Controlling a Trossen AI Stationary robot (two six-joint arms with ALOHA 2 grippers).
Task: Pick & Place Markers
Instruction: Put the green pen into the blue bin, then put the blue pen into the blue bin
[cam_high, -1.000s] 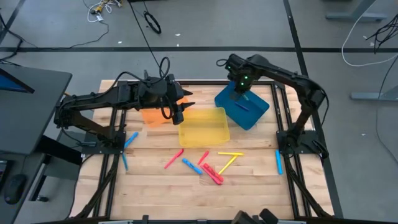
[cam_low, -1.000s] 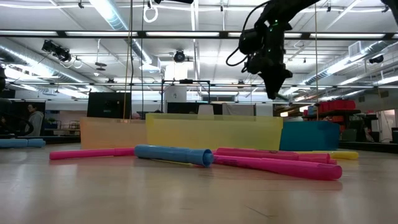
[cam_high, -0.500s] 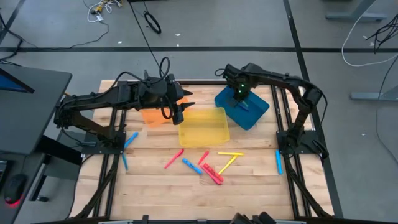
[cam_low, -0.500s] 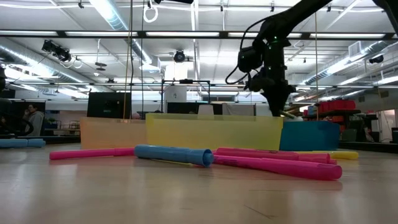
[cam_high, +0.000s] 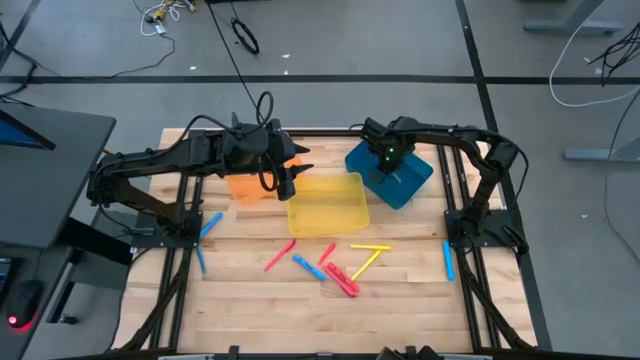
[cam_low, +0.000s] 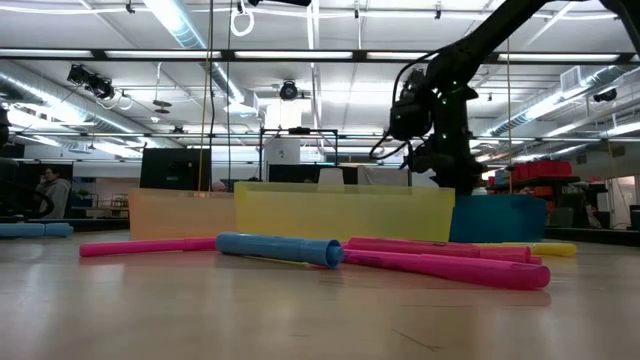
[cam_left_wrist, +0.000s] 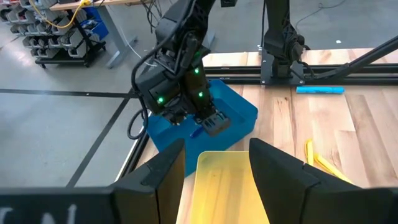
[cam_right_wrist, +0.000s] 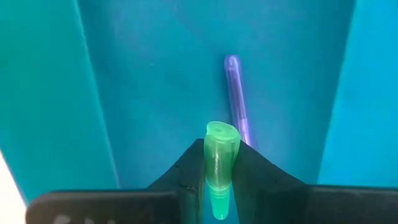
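The right end effector (cam_right_wrist: 222, 171) is down inside the deep blue plastic tray (cam_high: 410, 185), its two dark fingers pinched on a short, translucent green marker (cam_right_wrist: 221, 163) — a thin plastic stick with a rounded end poking out past the fingertips. Just beyond it, on the blue tray's floor, lies one slim purple marker (cam_right_wrist: 237, 99).

The left end effector (cam_left_wrist: 214, 168) hangs high by the far left corner of the shallow yellow plastic tray (cam_high: 328, 205), fingers spread apart and holding nothing. An orange plastic tray (cam_high: 243, 187) sits half hidden under that arm.

On the wooden slat surface (cam_high: 300, 300), in front of the yellow tray, the loose markers can be counted in the high view: two yellow ones (cam_high: 368, 254), crossing near their ends; one blue (cam_high: 307, 267) in the middle cluster; four pink or red — one alone (cam_high: 279, 255), one short (cam_high: 326, 253), and two lying side by side (cam_high: 342, 279). One more blue marker (cam_high: 448, 260) lies by the right arm's base, and two blue ones (cam_high: 207, 228) by the left arm's base.
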